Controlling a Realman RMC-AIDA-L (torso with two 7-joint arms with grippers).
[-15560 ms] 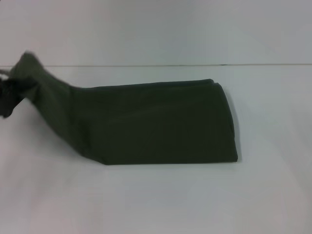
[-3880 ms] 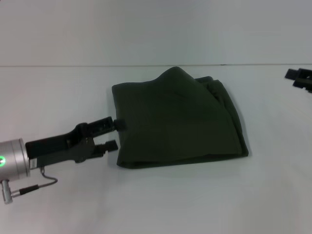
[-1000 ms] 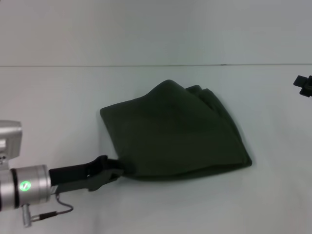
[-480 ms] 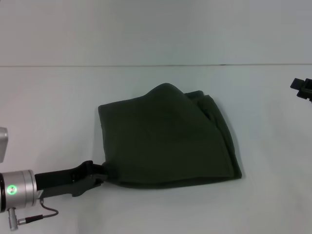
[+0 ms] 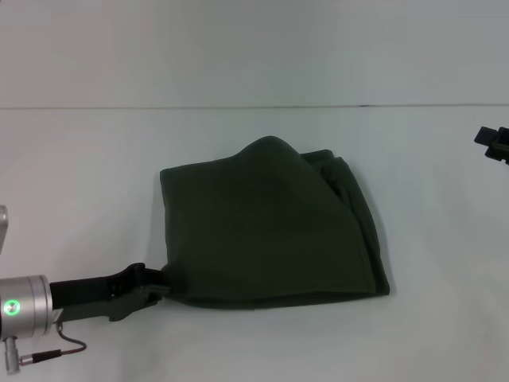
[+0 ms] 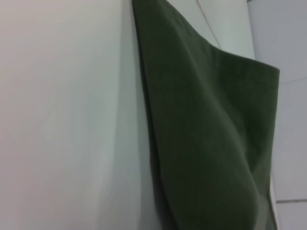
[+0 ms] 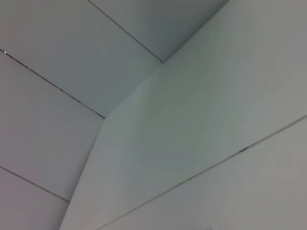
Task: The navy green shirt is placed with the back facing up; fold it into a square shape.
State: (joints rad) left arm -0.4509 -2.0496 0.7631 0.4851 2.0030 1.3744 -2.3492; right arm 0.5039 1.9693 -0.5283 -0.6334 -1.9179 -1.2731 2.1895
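Olive-green fabric, no lettering showing: your navy green shirt (image 5: 270, 227) lies folded mid-table (image 5: 413, 334), plain side up. Your left gripper (image 5: 159, 282) sits at its seven o'clock corner, apparently pinched on that corner, though the fingertips are hard to read. Since half a second ago the shirt barely shifted. Right gripper (image 5: 495, 143) waits at three o'clock, jaws unreadable.

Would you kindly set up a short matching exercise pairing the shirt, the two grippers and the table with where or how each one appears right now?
Things:
1. navy green shirt
2. left gripper
3. right gripper
4. table

Descriptions:
A. at the shirt's near left corner
B. white surface under everything
C. lies folded in the middle
D. at the far right edge, away from the shirt

Pairs: 1-C, 2-A, 3-D, 4-B
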